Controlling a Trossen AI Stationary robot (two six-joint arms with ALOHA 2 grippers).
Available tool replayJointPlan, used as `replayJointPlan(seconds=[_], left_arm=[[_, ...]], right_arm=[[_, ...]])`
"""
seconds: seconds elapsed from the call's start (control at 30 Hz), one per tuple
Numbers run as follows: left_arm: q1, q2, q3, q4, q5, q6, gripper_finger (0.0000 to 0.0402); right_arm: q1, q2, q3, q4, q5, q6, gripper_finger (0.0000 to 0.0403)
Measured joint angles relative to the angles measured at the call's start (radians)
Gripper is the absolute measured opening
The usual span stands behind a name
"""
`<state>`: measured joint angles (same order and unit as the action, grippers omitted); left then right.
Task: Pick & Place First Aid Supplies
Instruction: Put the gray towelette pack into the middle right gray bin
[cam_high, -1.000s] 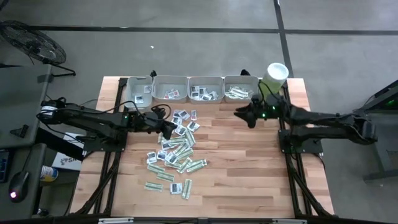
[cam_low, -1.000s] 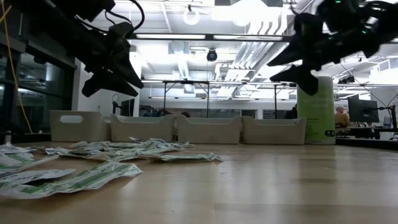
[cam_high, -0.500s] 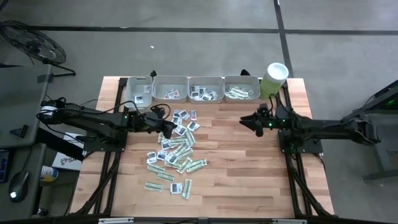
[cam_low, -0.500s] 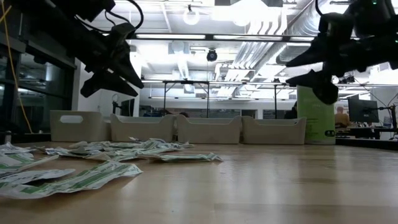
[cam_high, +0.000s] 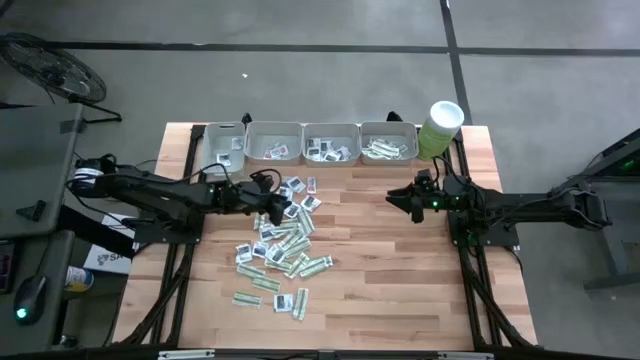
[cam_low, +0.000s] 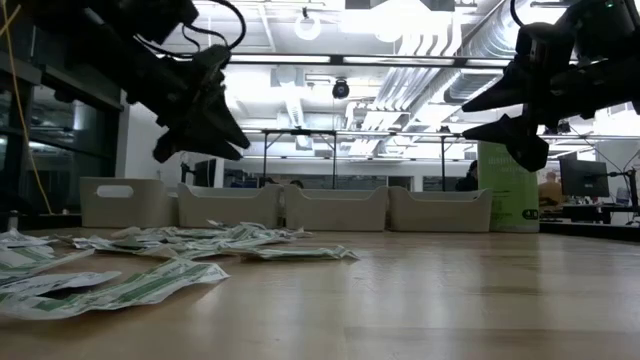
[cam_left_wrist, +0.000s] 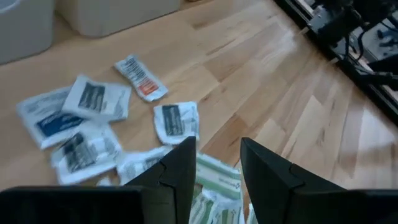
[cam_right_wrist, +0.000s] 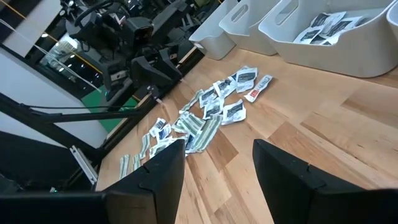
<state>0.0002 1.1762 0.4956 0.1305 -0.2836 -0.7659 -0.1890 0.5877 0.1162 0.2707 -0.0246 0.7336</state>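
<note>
Both claws hang empty above the table, the sachets loose on the wood and sorted into trays

No writing is legible: the squarish white sachets bear dark blocks of print too small to make out, one slim packet shows a barcode and a red-orange end, one pouch a blue patch. The first aid supplies lie scattered left of the table's centre, the green-white strips pointing every way, with no shared long axis; more lie in the grey trays along the far edge, beside the pale green tub. The left gripper hovers over the heap's far end, fingers parted a narrow gap, nothing between. The right gripper hangs over bare wood near the tub, jaws half open and empty. In the low view the near strips are cut off at the frame's edge
</note>
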Motion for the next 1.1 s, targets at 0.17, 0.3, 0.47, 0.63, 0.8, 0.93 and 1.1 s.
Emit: replayJointPlan(seconds=[0.17, 0.3, 0.47, 0.63, 0.8, 0.93, 1.1], left_arm=[[0.0, 0.083, 0.027, 0.01, 0.0, 0.044, 0.0141], [0.007, 0.131, 0.071, -0.049, -0.014, 0.071, 0.0177], [0.062, 0.18, 0.171, -0.255, -0.065, 0.09, 0.0225], [0.179, 0.236, 0.264, -0.327, 0.065, 0.049, 0.0231], [0.286, 0.305, 0.328, -0.366, 0.208, -0.018, 0.0217], [0.33, 0.348, 0.35, -0.41, 0.266, -0.031, 0.0205], [0.344, 0.374, 0.351, -0.413, 0.255, -0.059, 0.0198]], right_arm=[[0.0, 0.0, 0.0, 0.0, 0.0, 0.0, 0.0183], [0.0, 0.001, 0.0, 0.0, 0.0, 0.001, 0.0183], [0.0, 0.001, 0.0, -0.002, -0.001, 0.001, 0.0183], [0.0, 0.001, 0.0, -0.004, -0.001, 0.0, 0.0183], [0.0, 0.001, 0.0, -0.004, -0.003, 0.0, 0.0183], [0.0, 0.001, 0.0, -0.004, -0.006, 0.001, 0.0183], [0.0, 0.001, 0.0, -0.004, -0.006, 0.003, 0.0183]])
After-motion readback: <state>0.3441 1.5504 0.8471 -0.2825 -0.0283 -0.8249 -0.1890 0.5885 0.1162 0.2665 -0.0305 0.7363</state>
